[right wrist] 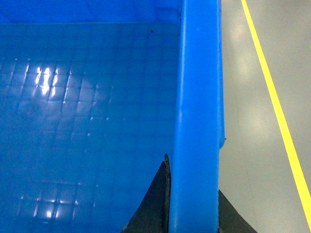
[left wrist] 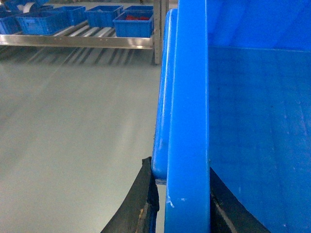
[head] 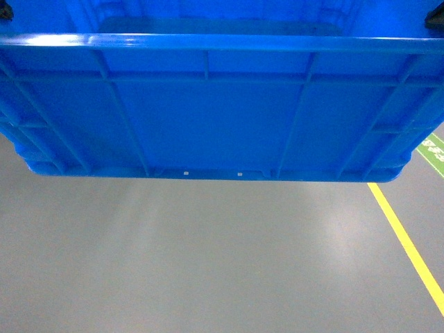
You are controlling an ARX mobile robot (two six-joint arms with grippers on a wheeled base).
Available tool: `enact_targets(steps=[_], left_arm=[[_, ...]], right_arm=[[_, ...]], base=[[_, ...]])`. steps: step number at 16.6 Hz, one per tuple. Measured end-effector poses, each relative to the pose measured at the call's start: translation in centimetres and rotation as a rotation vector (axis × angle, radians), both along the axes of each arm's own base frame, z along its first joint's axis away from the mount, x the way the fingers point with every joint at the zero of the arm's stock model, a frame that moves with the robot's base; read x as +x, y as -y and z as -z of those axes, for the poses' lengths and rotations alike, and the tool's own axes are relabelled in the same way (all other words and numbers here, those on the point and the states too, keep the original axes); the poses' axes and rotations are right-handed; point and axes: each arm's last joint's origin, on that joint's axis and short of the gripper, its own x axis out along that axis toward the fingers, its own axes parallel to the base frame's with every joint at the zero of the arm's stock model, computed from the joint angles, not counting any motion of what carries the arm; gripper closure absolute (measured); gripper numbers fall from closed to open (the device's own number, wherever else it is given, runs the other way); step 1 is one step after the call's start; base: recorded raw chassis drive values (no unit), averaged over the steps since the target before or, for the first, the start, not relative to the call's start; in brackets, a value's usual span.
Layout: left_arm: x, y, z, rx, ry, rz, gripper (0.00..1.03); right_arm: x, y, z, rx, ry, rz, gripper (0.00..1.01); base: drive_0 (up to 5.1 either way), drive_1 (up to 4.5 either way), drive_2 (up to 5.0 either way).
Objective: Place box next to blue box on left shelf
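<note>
The box (head: pixel 208 118), a big bright-blue ribbed crate, hangs above the grey floor and fills the top of the head view. My left gripper (left wrist: pixel 181 187) is shut on its left rim (left wrist: pixel 187 121), one finger outside and one inside the wall. My right gripper (right wrist: pixel 193 194) is shut on the right rim (right wrist: pixel 197 97) the same way. The box's gridded inside (right wrist: pixel 87 121) holds nothing. Far off in the left wrist view stands the left shelf (left wrist: pixel 77 41), a steel rack with roller tracks. Several blue boxes stand on it, the nearest (left wrist: pixel 133 26) holding red things.
A yellow floor line (head: pixel 409 243) runs along the right side, also in the right wrist view as the yellow line (right wrist: pixel 272 97). A green floor marking (head: pixel 433 149) lies beyond it. Bare grey floor (left wrist: pixel 73 136) stretches between me and the shelf.
</note>
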Motion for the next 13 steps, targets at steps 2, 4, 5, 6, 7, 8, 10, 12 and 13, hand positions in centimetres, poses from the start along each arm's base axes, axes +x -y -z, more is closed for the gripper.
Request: enact_targets(steps=[2,4,5,6,7,8,10,12,13], left_arm=[[0.01,0.00,0.00,-0.001,0.001,0.001,0.87],[0.00,0.00,0.00,0.000,0.000,0.000,0.87],[0.00,0.00,0.00,-0.001,0.000,-0.001,0.87],[0.00,0.00,-0.02,-0.001,0.002,0.000,0.87],[0.00,0.00,-0.01,0.000,0.001,-0.001,0.87],[0.00,0.00,-0.01,0.000,0.002,0.000,0.87],[0.00,0.00,-0.02,-0.001,0.002,0.000,0.87],[0.00,0.00,0.00,0.000,0.000,0.000,0.87],[-0.01,0.00,0.03,0.000,-0.003,0.000,0.87]], right_arm=[[0.00,0.00,-0.05,-0.001,0.004,0.000,0.94],[0.01,0.00,-0.05,-0.001,0.005,-0.001,0.94],[0.01,0.00,-0.06,-0.001,0.005,-0.001,0.94],[0.01,0.00,-0.05,0.000,0.005,0.000,0.94],[0.01,0.00,-0.05,0.000,0.005,-0.001,0.94],[0.00,0.00,-0.03,-0.001,0.003,0.000,0.94],[0.00,0.00,-0.03,-0.001,0.004,-0.001,0.94],[0.01,0.00,-0.02,-0.001,0.004,-0.001,0.94],[-0.01,0.00,0.01,-0.002,0.001,0.000,0.94]], base=[[0.0,4.32,-4.3],[0.0,4.32,-4.3],[0.0,4.37,-4.3],[0.0,4.37,-4.3],[0.0,4.37,-4.3],[0.0,4.37,-4.3],[0.0,4.37,-4.3],[0.0,4.37,-4.3],[0.0,4.37,-4.3]])
